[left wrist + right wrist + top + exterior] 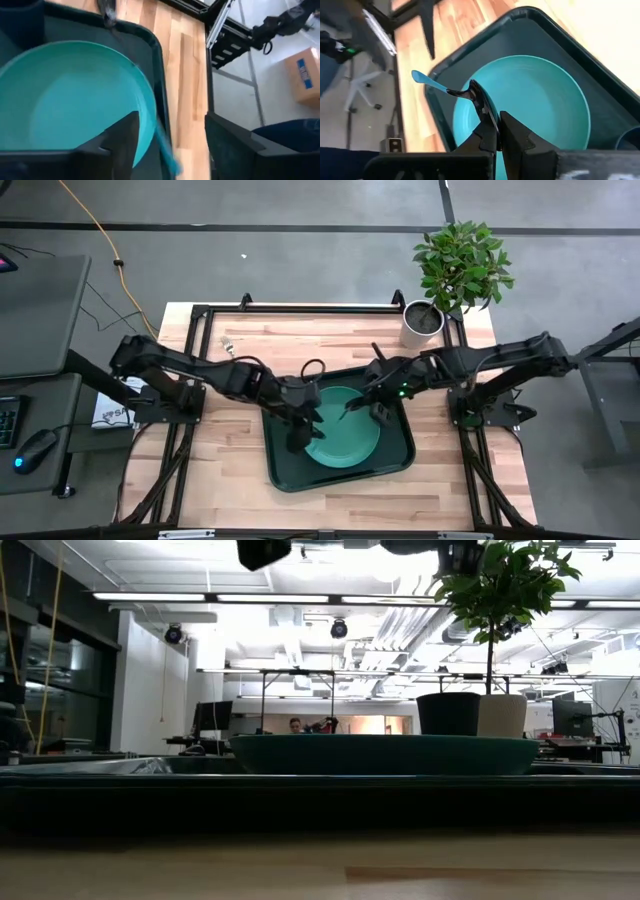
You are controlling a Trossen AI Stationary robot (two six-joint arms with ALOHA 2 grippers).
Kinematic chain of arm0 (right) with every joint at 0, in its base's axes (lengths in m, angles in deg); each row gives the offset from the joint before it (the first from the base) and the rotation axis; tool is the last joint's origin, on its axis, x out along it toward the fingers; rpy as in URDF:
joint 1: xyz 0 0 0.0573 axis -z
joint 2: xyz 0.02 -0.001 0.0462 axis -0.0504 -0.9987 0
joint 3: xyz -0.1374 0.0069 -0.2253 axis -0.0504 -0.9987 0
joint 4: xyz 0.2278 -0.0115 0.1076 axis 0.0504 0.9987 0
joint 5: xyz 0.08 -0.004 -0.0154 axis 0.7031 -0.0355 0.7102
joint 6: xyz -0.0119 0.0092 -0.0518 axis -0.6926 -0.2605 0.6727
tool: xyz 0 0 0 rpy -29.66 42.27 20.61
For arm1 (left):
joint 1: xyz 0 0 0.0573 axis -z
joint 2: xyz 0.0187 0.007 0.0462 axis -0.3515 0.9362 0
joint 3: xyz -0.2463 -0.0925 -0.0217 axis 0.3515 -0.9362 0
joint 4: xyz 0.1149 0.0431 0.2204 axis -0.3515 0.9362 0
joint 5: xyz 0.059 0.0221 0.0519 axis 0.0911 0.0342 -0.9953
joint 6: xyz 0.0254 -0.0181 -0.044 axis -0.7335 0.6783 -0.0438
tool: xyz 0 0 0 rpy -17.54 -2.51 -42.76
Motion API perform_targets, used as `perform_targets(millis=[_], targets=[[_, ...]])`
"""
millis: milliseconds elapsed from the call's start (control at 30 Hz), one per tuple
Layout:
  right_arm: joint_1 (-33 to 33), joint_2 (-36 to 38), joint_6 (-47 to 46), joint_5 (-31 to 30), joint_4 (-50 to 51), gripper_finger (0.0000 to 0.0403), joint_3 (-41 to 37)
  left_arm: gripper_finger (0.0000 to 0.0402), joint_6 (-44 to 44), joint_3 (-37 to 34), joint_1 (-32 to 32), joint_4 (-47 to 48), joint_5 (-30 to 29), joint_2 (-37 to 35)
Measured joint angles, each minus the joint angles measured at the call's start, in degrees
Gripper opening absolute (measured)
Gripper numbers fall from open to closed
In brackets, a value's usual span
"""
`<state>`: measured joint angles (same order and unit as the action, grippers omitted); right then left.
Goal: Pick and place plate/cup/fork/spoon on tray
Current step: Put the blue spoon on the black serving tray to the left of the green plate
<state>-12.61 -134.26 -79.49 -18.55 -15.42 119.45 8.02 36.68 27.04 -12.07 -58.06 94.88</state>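
Above the tray (276, 470), the spoon (451, 90) is clenched in the right pincer (497, 134) over the plate (345, 442); it should be lowered flat before release. Left pincer (170, 150) is held open alongside.

Two dark, jointed arms with black cabling, small green indicator light, and blunt black fingers (520, 137).
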Motion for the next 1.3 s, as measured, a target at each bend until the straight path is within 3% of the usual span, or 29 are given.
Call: perform_targets(millis=[233, 433, 533, 700, 767, 1067, 1300], targets=[[-0.16, -1.16, 0.42, -0.27, -3.25, 0.0, 0.0, 0.0248, 3.35, 0.0, 0.0, 0.64, 0.15, 3.19], [-0.16, -0.84, 2.43, -2.58, -2.25, 0.0, 0.0, 0.024, 4.15, -0.01, -0.04, 1.0, 1.87, 4.98], [-0.16, -0.84, 3.09, -2.86, -1.18, 0.0, 0.0, 0.0192, 5.11, -0.02, -0.04, 1.12, 2.14, 4.92], [-0.03, -0.82, 3.96, -2.77, 0.03, 0.0, 0.0, 0.0041, 5.26, -0.02, -0.6, 1.94, 2.82, 4.54], [-0.06, -0.83, 4.05, -2.68, -0.56, 0.0, 0.0, 0.0013, 5.05, -0.04, -0.92, 2.07, 3.17, 4.57], [-0.01, -0.84, 4.2, -2.18, -2.19, 0.0, 0.0, 0.002, 4.96, -0.04, -1.18, 1.97, 3.21, 4.57], [-0.01, -0.84, 4.1, -3.85, -2.57, 0.0, 0.0, 0.0078, 4.87, -0.04, -1.33, 2.11, 3.21, 4.57]])
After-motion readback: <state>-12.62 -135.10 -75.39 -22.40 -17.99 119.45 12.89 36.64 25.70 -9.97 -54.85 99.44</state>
